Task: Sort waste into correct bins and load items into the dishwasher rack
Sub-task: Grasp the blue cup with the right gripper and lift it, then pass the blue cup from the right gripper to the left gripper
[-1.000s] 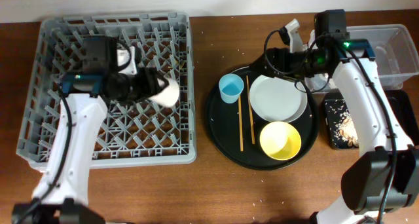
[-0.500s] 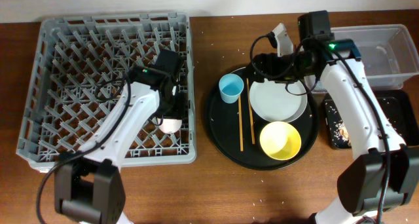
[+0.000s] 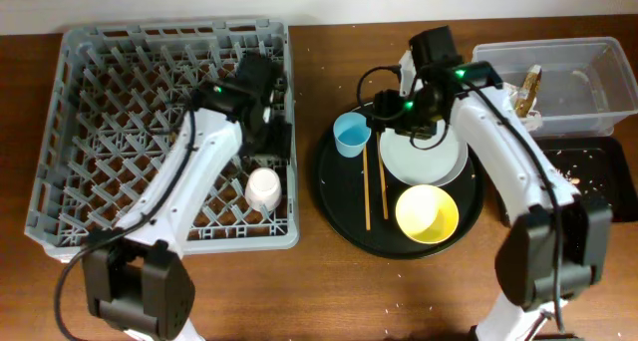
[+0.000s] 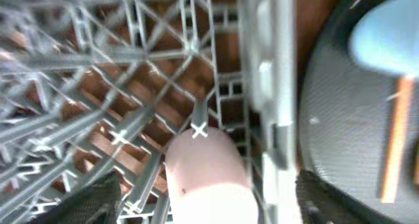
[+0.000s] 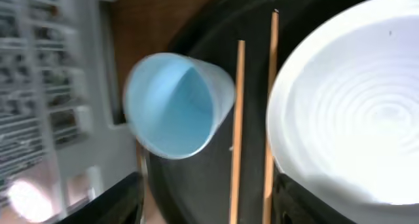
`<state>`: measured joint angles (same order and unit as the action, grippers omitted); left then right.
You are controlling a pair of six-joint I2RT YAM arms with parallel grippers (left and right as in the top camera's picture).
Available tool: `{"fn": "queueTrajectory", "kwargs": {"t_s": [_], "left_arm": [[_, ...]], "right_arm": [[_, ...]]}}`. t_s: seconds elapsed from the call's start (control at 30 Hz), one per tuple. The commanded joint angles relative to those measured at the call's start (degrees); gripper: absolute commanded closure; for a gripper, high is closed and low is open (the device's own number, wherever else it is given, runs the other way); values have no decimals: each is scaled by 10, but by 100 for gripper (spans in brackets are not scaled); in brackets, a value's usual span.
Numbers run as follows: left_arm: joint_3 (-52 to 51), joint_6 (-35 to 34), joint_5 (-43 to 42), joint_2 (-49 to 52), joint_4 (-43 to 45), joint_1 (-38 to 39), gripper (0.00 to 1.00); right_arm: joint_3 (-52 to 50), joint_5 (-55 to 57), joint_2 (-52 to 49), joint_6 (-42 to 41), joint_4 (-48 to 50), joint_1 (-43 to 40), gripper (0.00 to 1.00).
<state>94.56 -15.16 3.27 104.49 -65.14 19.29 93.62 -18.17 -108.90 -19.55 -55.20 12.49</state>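
The left claw (image 4: pixel 208 194), now open, has let go of the pinkish cup (image 3: pixel 263 188), which stands in the rack (image 3: pixel 169 29) by its right wall, while the right claw (image 3: pixel 407 110), open and empty, has come over the blue cup (image 3: pixel 351 135), probably next.

White arm links (image 3: pixel 194 157) carry black joints (image 3: pixel 254 78), green lights (image 3: pixel 217 88).

A narrow tabletop (image 3: pixel 307 102) strip lies open between the dishwasher rack (image 3: pixel 60 132) and the round black tray (image 3: pixel 334 196). Upright pegs (image 3: pixel 130 92) fill the rack; the pinkish-white cup (image 3: pixel 264 188) blocks its near right cells.
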Motion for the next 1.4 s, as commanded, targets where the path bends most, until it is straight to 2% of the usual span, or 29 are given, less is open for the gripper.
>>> {"fn": "queueTrajectory", "kwargs": {"t_s": [0.0, 0.1, 0.23, 0.3, 0.4, 0.5, 0.57, 0.7, 0.8, 0.87, 0.97, 1.13, 1.2, 1.27, 1.37], "left_arm": [[89, -25, -22, -11, -9, -32, 24], [94, -50, -24, -10, 1, -63, 31], [94, -50, -17, 1, 2, -85, 32], [94, -50, -17, 5, 2, -90, 32], [94, -50, -18, 6, 4, -90, 33], [94, -50, -23, 6, 3, -90, 32], [94, -50, -54, 6, 2, -90, 25], [93, -19, -282, 6, 14, -113, 1], [75, -1, -455, 6, 52, -146, 1], [37, 3, -647, 6, 142, -172, 1], [6, 3, -788, 7, 224, -185, 1], [2, 3, -870, 7, 231, -186, 1], [2, 3, -895, 7, 231, -186, 1], [2, 3, -897, 7, 231, -186, 1], [2, 3, -897, 7, 231, -186, 2]], "right_arm": [[1, 11, -41, -9, 18, 5, 44], [1, 11, -69, -9, 46, 14, 54], [1, 10, -99, -9, 68, 29, 66], [1, 10, -106, -10, 70, 34, 81], [1, 10, -106, -22, 70, 32, 96], [1, 3, -106, -24, 66, 32, 96], [5, -51, -99, -16, 65, 26, 96], [20, -307, -25, 6, 122, -47, 96], [20, -447, -13, -24, 218, -81, 96], [20, -470, -14, -33, 247, -77, 96], [20, -480, -14, -37, 270, -57, 96], [20, -475, -14, -130, 397, 9, 96], [20, -465, -15, -138, 401, 27, 96], [20, -466, -15, -140, 416, 41, 96], [20, -479, -15, -196, 495, 47, 96]]}}
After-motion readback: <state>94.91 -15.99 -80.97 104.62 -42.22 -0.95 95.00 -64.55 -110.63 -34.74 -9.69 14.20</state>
